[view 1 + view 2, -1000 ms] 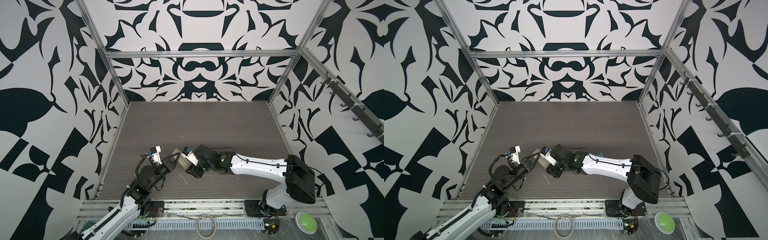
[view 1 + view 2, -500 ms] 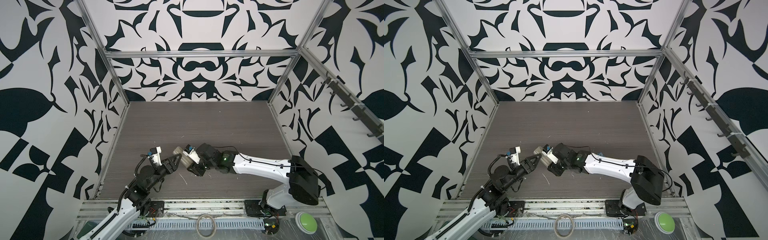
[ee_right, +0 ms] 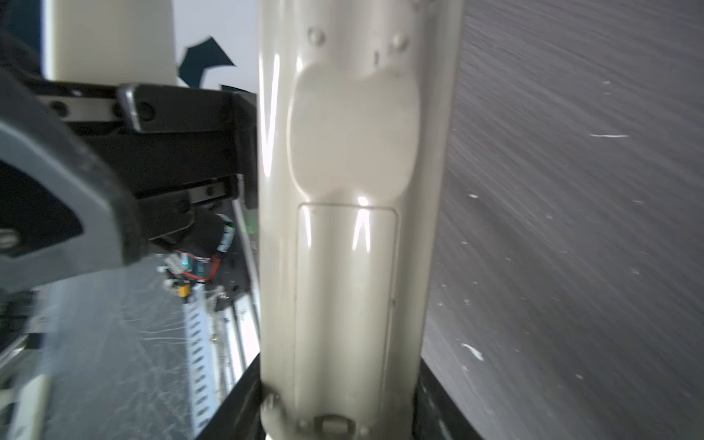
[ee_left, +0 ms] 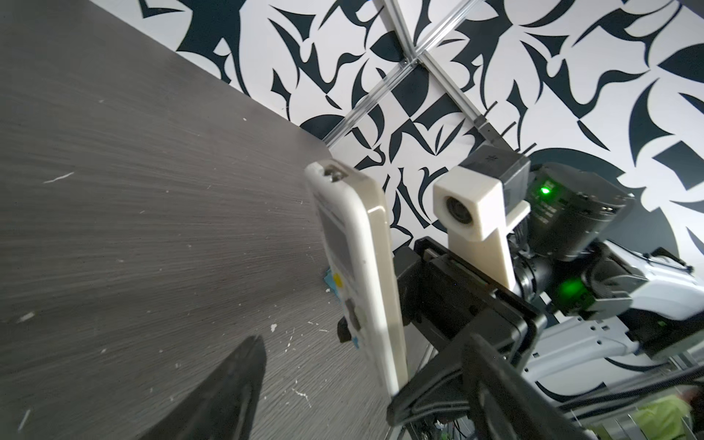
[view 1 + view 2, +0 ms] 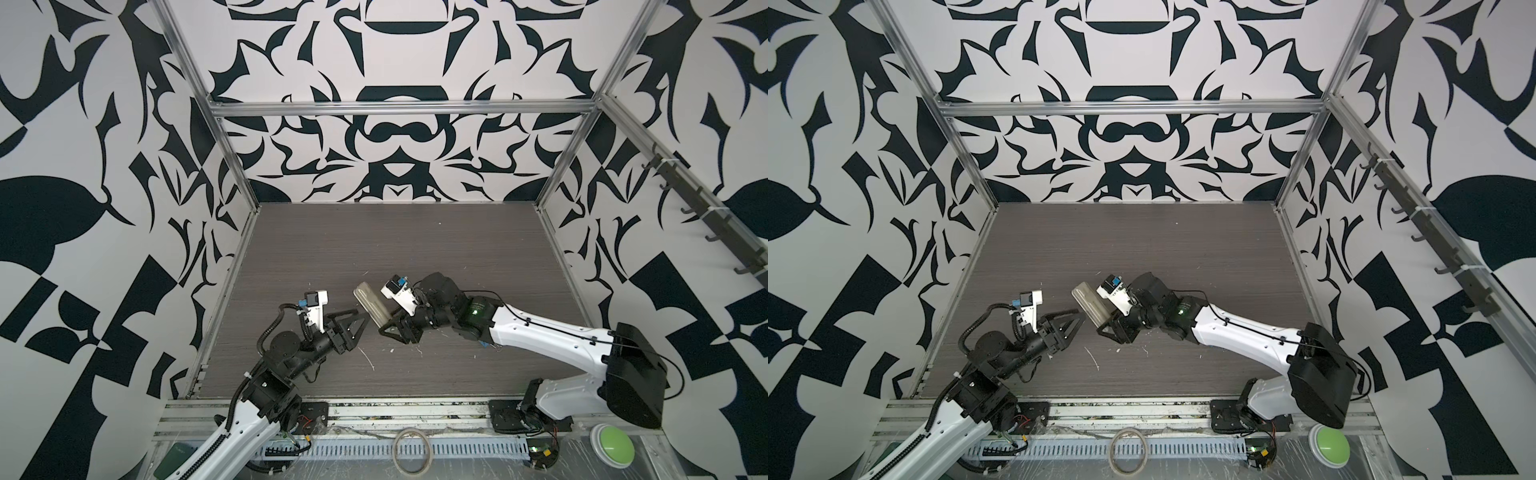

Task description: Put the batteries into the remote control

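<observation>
Left jaws had sprung apart within the last second; right jaws clamped the remote control (image 5: 371,305) over the tabletop (image 5: 374,249).
Both top views showed it tilted between the arms, beige back up. Left wrist view: button face, left jaws parted. Right wrist view: its back cover (image 3: 344,289) sat closed.

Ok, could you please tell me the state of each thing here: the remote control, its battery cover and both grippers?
remote control: held off the table by its battery end, tilted, beige back upward.
battery cover: closed, in place.
right gripper: shut on the remote control.
left gripper: open, empty, close beside the remote control.
batteries: none in view.
</observation>
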`<state>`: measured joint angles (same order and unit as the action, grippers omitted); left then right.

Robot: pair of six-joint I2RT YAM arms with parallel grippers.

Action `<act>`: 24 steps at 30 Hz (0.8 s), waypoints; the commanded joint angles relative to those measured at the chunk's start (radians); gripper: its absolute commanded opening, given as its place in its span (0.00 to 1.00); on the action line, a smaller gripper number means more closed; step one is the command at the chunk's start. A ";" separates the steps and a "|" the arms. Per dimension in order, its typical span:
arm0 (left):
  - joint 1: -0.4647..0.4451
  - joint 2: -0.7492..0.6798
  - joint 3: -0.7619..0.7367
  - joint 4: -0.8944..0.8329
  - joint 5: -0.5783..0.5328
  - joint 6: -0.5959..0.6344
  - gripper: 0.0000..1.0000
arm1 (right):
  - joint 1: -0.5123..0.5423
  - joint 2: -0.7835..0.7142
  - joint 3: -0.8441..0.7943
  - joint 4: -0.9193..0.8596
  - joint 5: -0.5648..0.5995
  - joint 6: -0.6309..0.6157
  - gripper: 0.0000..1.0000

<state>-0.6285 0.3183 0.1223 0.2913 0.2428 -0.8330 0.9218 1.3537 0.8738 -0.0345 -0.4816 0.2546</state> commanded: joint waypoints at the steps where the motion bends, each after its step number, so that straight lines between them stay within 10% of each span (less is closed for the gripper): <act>1: -0.002 0.050 0.053 0.091 0.076 0.060 0.84 | -0.024 -0.046 -0.023 0.180 -0.150 0.084 0.01; 24: -0.004 0.235 0.159 0.312 0.249 0.051 0.74 | -0.063 -0.071 -0.117 0.538 -0.391 0.255 0.00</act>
<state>-0.6285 0.5655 0.2493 0.5716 0.4671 -0.7849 0.8677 1.2819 0.7525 0.3721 -0.8211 0.4587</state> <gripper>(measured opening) 0.742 0.528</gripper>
